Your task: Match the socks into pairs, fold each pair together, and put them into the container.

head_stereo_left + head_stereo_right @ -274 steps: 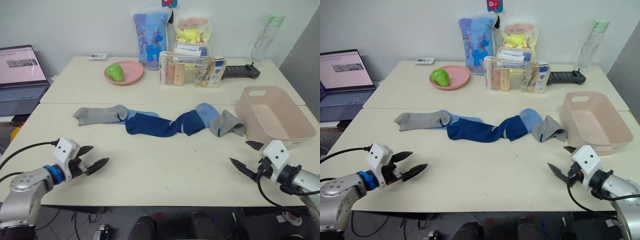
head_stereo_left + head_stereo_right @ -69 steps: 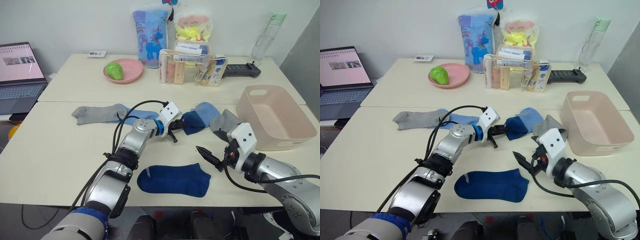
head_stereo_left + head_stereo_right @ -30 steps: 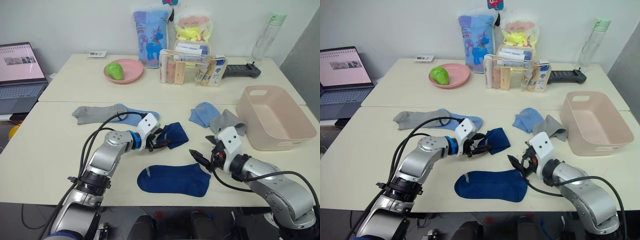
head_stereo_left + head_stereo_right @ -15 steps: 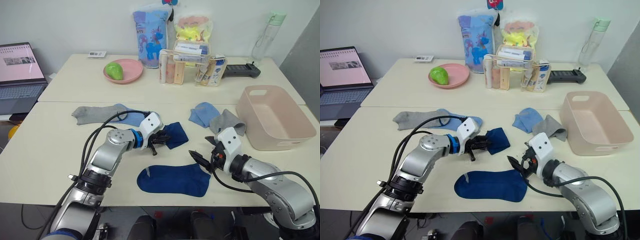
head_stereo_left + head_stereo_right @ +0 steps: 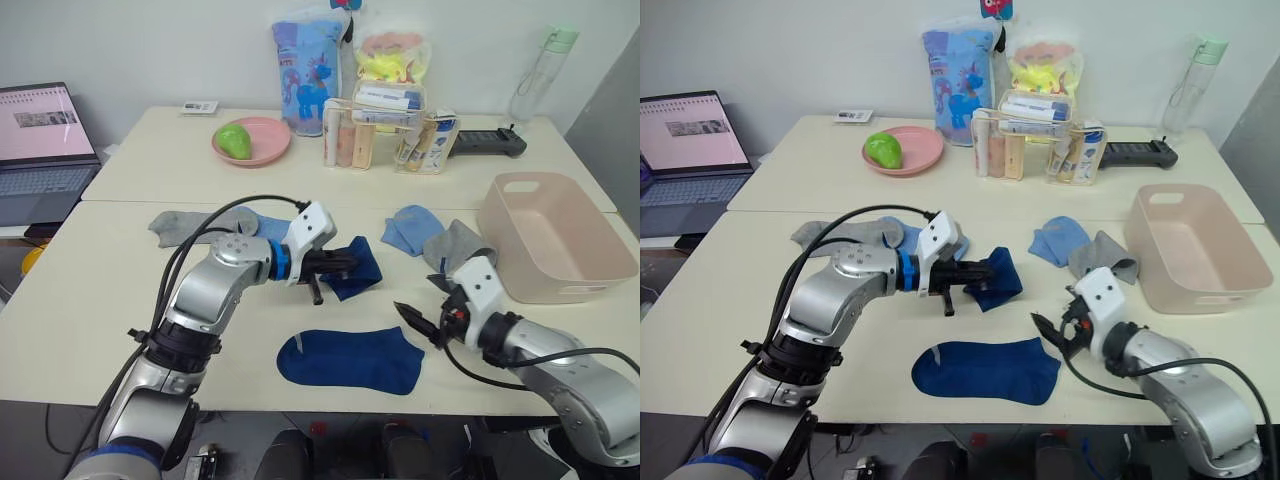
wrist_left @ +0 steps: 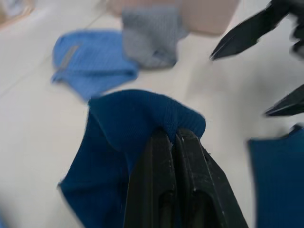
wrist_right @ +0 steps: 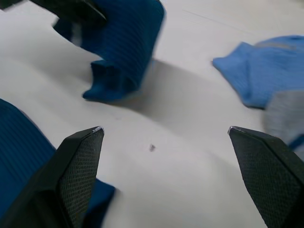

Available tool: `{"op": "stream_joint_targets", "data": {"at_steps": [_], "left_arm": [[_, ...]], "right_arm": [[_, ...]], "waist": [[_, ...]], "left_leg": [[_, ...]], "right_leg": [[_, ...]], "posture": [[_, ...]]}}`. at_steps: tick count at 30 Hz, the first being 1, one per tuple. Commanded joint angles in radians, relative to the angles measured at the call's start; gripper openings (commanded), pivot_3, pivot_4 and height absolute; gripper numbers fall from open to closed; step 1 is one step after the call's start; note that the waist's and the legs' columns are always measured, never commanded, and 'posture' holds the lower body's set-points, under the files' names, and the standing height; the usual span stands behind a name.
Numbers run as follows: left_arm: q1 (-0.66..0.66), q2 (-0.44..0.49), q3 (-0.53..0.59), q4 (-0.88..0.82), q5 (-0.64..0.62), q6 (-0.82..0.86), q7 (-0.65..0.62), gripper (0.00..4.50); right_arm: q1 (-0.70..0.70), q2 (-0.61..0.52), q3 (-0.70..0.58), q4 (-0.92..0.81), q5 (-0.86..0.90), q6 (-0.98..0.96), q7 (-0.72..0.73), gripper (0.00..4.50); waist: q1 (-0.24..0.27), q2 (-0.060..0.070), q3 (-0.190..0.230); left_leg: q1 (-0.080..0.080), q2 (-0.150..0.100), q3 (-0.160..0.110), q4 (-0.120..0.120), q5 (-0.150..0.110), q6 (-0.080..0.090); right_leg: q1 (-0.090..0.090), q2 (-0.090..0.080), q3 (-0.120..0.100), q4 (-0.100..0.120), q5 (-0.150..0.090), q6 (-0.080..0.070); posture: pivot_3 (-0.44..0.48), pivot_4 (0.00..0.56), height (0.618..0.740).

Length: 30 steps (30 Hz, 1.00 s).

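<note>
Over the table (image 5: pixel 90 300), left gripper (image 5: pixel 344 265) pinches a navy sock (image 5: pixel 356 268); right gripper (image 5: pixel 421 305) gapes beside.

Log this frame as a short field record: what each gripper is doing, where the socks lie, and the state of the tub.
left gripper: shut on a navy sock, lifted off the table
right gripper: open, holding nothing, beside the cuff of the flat navy sock
flat navy sock: spread out near the table's front edge
other socks: grey and light blue behind the left arm; light blue and grey near the tub
pink tub: no socks inside
pairs folded: none
</note>
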Motion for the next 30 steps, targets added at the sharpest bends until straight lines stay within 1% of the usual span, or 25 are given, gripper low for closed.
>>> {"op": "stream_joint_targets", "data": {"at_steps": [1, 4, 8, 10, 11, 12, 15, 19, 21, 24, 27, 29, 30], "left_arm": [[-0.091, -0.07, 0.018, -0.022, -0.064, 0.022, 0.01, 0.02], [-0.121, -0.093, 0.049, -0.026, -0.111, 0.061, 0.013, 0.02], [-0.077, -0.028, 0.035, -0.032, -0.113, 0.042, -0.028, 0.02], [0.001, 0.048, -0.01, -0.027, -0.059, -0.041, -0.073, 0.02], [0.043, 0.078, -0.021, -0.018, -0.049, -0.056, -0.088, 0.02], [0.08, 0.101, -0.03, 0.002, -0.04, -0.062, -0.095, 0.02], [0.158, 0.15, -0.07, 0.107, 0.054, -0.213, -0.107, 0.02], [0.176, 0.16, -0.077, 0.236, 0.148, -0.409, -0.086, 0.02], [0.166, 0.153, -0.053, 0.281, 0.155, -0.453, -0.069, 0.02], [0.149, 0.139, -0.029, 0.309, 0.148, -0.466, -0.058, 0.02], [0.128, 0.102, 0.018, 0.33, 0.125, -0.404, 0.008, 0.02], [0.125, 0.092, 0.031, 0.341, 0.142, -0.411, 0.041, 0.5], [0.134, 0.101, 0.03, 0.325, 0.14, -0.403, 0.027, 0.71]], "right_arm": [[0.041, -0.049, -0.146, -0.082, 0.065, 0.01, 0.048, 4.5], [0.078, -0.084, -0.207, -0.107, 0.102, 0.019, 0.075, 4.5], [0.107, -0.112, -0.244, -0.118, 0.132, 0.027, 0.096, 4.5], [0.11, -0.121, -0.236, -0.119, 0.138, 0.023, 0.099, 4.5], [0.107, -0.123, -0.226, -0.12, 0.143, 0.021, 0.099, 4.5], [0.103, -0.123, -0.212, -0.121, 0.146, 0.02, 0.098, 4.5], [0.09, -0.124, -0.163, -0.116, 0.131, 0.007, 0.093, 4.5], [0.058, -0.122, -0.113, -0.103, 0.121, -0.003, 0.092, 4.5], [0.045, -0.122, -0.101, -0.092, 0.118, -0.007, 0.092, 4.5], [0.036, -0.127, -0.089, -0.076, 0.107, -0.018, 0.098, 4.5], [0.018, -0.141, -0.055, -0.052, 0.08, -0.037, 0.112, 4.5], [0.016, -0.147, -0.044, -0.047, 0.073, -0.044, 0.122, 4.5], [0.019, -0.153, -0.039, -0.046, 0.071, -0.047, 0.129, 4.5]], "waist": [[0.001, 0.0, 0.0], [-0.002, 0.0, 0.0], [-0.014, 0.001, 0.0], [-0.016, 0.001, 0.0], [-0.017, 0.001, 0.0], [-0.017, 0.001, 0.0], [-0.005, 0.001, 0.0], [0.01, 0.0, 0.0], [0.013, 0.0, 0.0], [0.012, 0.0, 0.0], [0.01, 0.0, 0.0], [0.008, 0.0, 0.0], [0.007, 0.0, 0.0]], "left_leg": [[0.0, 0.0, -0.001, 0.0, 0.0, 0.0], [0.0, 0.0, 0.001, 0.0, 0.0, 0.001], [0.003, 0.002, 0.003, -0.001, 0.0, 0.001], [0.004, 0.002, 0.002, -0.001, 0.0, 0.001], [0.004, 0.002, 0.003, -0.001, 0.0, 0.001], [0.005, 0.002, 0.003, -0.002, 0.0, 0.001], [0.004, 0.001, 0.001, -0.001, 0.0, 0.001], [0.001, 0.0, -0.001, 0.0, 0.0, 0.001], [0.001, 0.0, -0.001, 0.0, 0.0, 0.001], [0.001, 0.0, -0.001, 0.0, 0.0, 0.001], [0.001, 0.0, -0.001, 0.0, -0.001, 0.001], [0.001, 0.0, -0.001, 0.0, -0.001, 0.001], [0.001, 0.0, -0.001, 0.0, -0.001, 0.001]], "right_leg": [[0.0, 0.0, 0.0, 0.0, 0.0, 0.0], [0.0, 0.0, 0.0, 0.0, 0.0, 0.0], [0.0, 0.002, 0.001, 0.002, 0.0, 0.0], [0.0, 0.002, 0.001, 0.003, 0.0, 0.0], [0.0, 0.002, 0.002, 0.003, 0.0, 0.0], [0.0, 0.002, 0.002, 0.003, 0.0, 0.0], [0.0, 0.002, 0.002, 0.003, 0.0, 0.0], [0.0, 0.0, 0.001, 0.001, 0.0, 0.0], [0.001, 0.0, 0.001, -0.001, 0.0, 0.0], [0.001, 0.0, 0.001, -0.001, 0.0, 0.0], [0.001, 0.0, 0.0, 0.0, 0.0, 0.0], [0.0, 0.0, 0.0, 0.0, 0.0, 0.0], [0.0, 0.0, 0.0, 0.0, 0.0, 0.0]], "posture": [[0.0, 0.15, 0.703], [0.0, 0.15, 0.703], [0.0, 0.15, 0.703], [0.0, 0.15, 0.703], [0.0, 0.15, 0.703], [0.0, 0.15, 0.703], [0.0, 0.15, 0.703], [0.0, 0.15, 0.703], [0.0, 0.15, 0.703], [0.0, 0.15, 0.703], [0.0, 0.15, 0.703], [0.0, 0.15, 0.703], [0.0, 0.15, 0.703]]}}
